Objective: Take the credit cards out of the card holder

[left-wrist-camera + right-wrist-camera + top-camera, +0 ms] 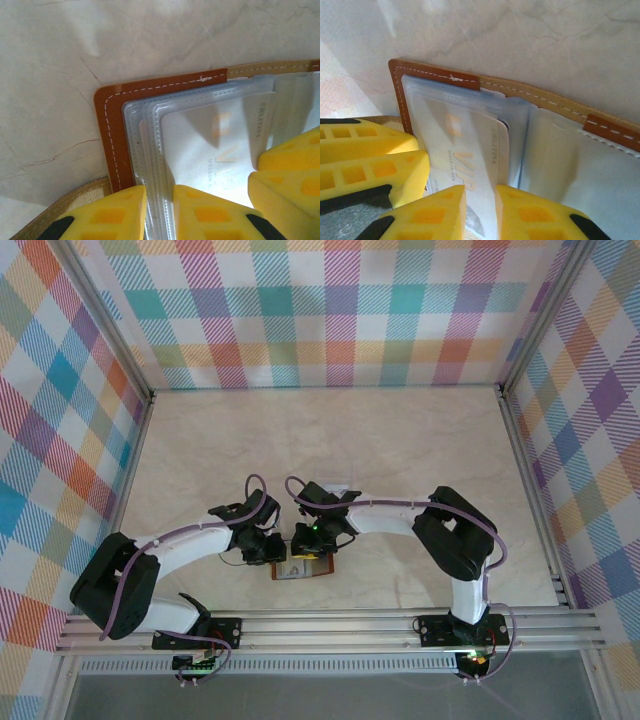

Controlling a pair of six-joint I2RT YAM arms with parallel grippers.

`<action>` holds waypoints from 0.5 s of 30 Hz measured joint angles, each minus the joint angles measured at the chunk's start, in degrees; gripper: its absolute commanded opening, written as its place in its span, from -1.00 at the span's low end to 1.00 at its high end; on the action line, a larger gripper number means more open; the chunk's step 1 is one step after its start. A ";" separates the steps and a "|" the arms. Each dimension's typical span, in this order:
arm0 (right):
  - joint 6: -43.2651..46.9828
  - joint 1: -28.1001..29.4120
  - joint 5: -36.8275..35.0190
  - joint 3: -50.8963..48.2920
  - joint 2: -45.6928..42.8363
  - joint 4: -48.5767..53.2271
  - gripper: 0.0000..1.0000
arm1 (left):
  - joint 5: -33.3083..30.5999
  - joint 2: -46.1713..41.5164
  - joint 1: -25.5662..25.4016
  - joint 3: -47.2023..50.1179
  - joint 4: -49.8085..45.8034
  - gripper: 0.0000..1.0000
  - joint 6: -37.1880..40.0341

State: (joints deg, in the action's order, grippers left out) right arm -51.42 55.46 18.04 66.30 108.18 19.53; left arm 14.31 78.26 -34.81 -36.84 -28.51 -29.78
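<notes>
A pale desk with thin lines like stone is seen, and it is brightly and evenly lit. It is closed in on three sides by a back wall, a left wall and a right wall, all covered in checks of many colours. Grey metal bars are set where the walls meet. A silver rail is fixed along the near edge.

You can read gold "VIP" on the credit card tucked in the card holder, at 6 o'clock in the right wrist view. The small print at its 2 o'clock is too blurred to read.
</notes>
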 measured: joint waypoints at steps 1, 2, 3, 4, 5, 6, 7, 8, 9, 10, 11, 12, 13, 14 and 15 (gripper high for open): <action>0.00 0.00 -0.07 0.00 0.00 0.02 -0.50 | 0.00 -0.04 0.00 0.07 0.02 -0.57 0.00; 0.00 0.00 -0.20 0.00 -0.02 0.02 -0.50 | -0.02 -0.11 0.00 0.07 0.02 -0.57 0.00; 0.02 0.00 -0.20 0.00 -0.11 0.02 -0.49 | -0.04 -0.15 0.00 0.07 0.02 -0.57 0.00; 0.02 0.00 -0.31 0.00 -0.26 0.17 -0.49 | -0.04 -0.15 0.00 0.07 0.02 -0.57 0.00; 0.02 0.00 -0.50 0.00 -0.48 0.48 -0.49 | -0.09 -0.22 0.00 0.07 0.00 -0.57 0.00; 0.04 0.00 -0.72 0.00 -0.74 0.98 -0.49 | -0.28 -0.33 -0.04 0.09 -0.04 -0.57 0.00; 0.07 0.00 -0.94 -0.07 -1.05 1.46 -0.49 | -0.46 -0.44 -0.04 0.11 -0.07 -0.57 0.00; 0.07 -0.02 -1.05 -0.13 -1.25 1.70 -0.48 | -0.57 -0.55 -0.04 0.15 -0.13 -0.57 0.00; 0.07 0.00 -1.07 -0.20 -1.42 1.92 -0.49 | -0.76 -0.74 -0.04 0.17 -0.31 -0.57 0.00; 0.07 -0.02 -1.05 -0.22 -1.53 2.08 -0.48 | -1.20 -1.05 -0.04 0.17 -0.79 -0.57 0.00; 0.07 0.00 -1.05 -0.22 -1.62 2.16 -0.48 | -1.62 -1.46 -0.04 0.17 -1.40 -0.56 0.00; 0.07 -0.02 -1.05 -0.22 -1.66 2.21 -0.49 | -1.95 -1.95 -0.04 0.17 -1.90 -0.56 -0.04; 0.07 -0.02 -1.03 -0.22 -1.68 2.21 -0.48 | -1.99 -2.47 -0.04 0.17 -2.32 -0.56 -0.02; 0.07 -0.02 -1.03 -0.22 -1.68 2.21 -0.49 | -2.05 -3.06 -0.04 0.17 -2.75 -0.56 -0.07; 0.07 -0.02 -0.96 -0.22 -1.70 2.19 -0.50 | -2.16 -3.63 -0.04 0.17 -3.10 -0.56 -0.11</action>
State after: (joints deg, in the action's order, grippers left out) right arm -51.35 55.44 17.08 66.08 106.48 21.71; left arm 12.14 74.63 -34.85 -36.67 -31.62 -29.89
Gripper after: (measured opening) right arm 0.257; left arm 0.218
